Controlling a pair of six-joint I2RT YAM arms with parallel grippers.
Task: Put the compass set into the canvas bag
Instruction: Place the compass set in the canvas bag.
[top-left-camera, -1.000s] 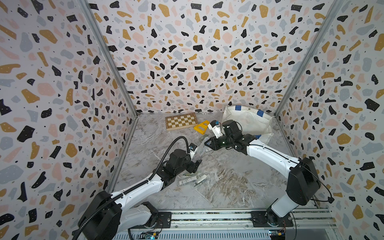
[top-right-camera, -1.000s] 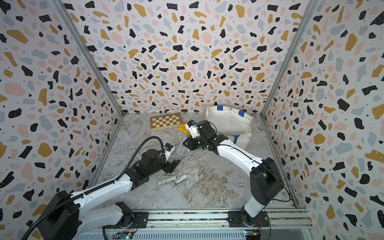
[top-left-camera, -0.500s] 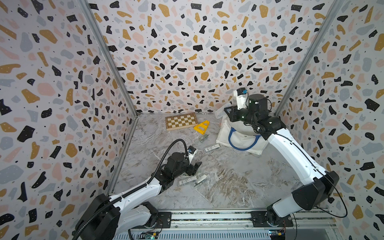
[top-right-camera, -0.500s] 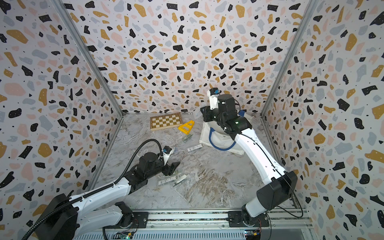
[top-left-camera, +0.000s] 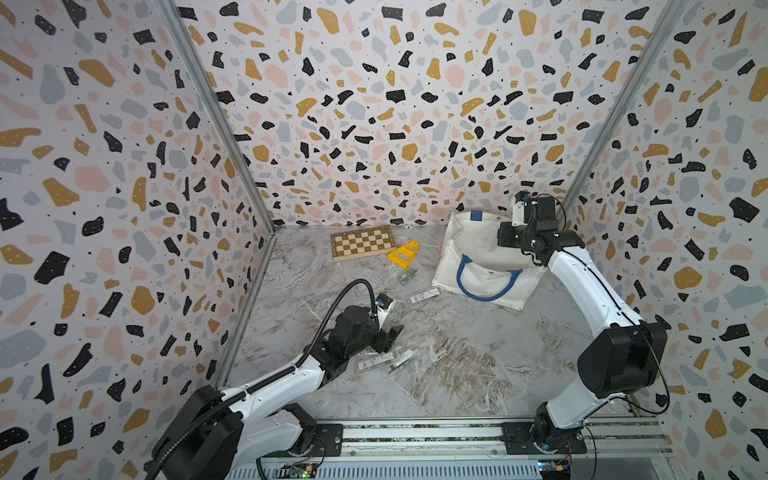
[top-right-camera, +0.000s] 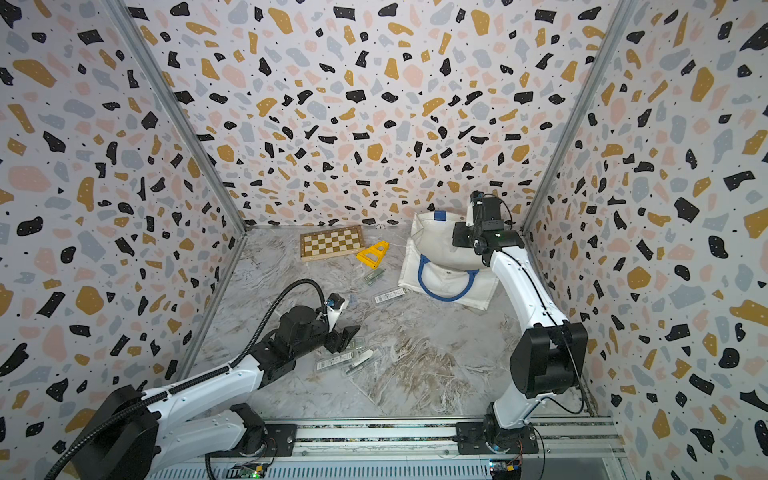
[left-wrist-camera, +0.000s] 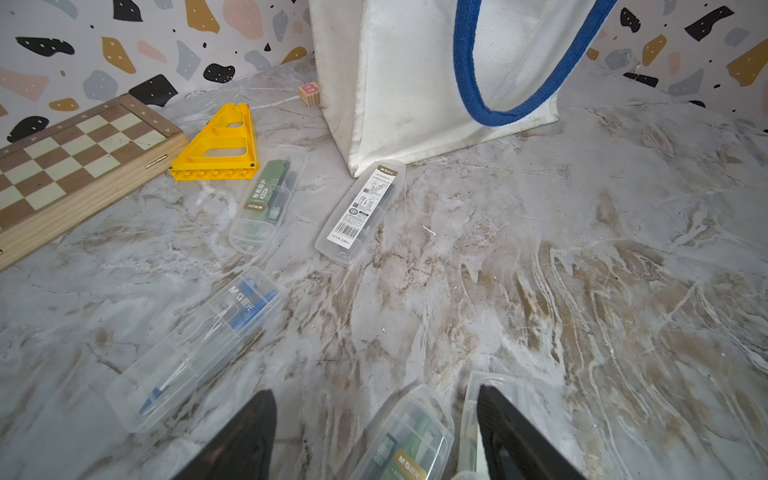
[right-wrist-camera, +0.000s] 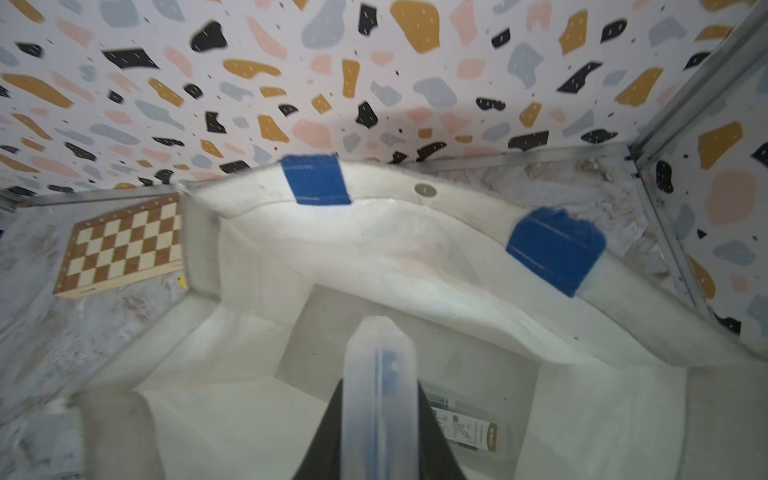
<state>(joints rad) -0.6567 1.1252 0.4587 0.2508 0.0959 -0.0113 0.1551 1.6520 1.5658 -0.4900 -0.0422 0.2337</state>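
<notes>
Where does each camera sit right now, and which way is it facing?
Top views: high above the front rail, looking down toward the back wall; both arms show whole, left gripper low over the floor, right gripper at the canvas bag.
Left wrist: low, facing the chessboard and bag; only its open fingertips show.
Right wrist: above the bag's mouth, looking in; its fingers clamp a clear compass set case.
Shared: every view shows bag and chessboard.
</notes>
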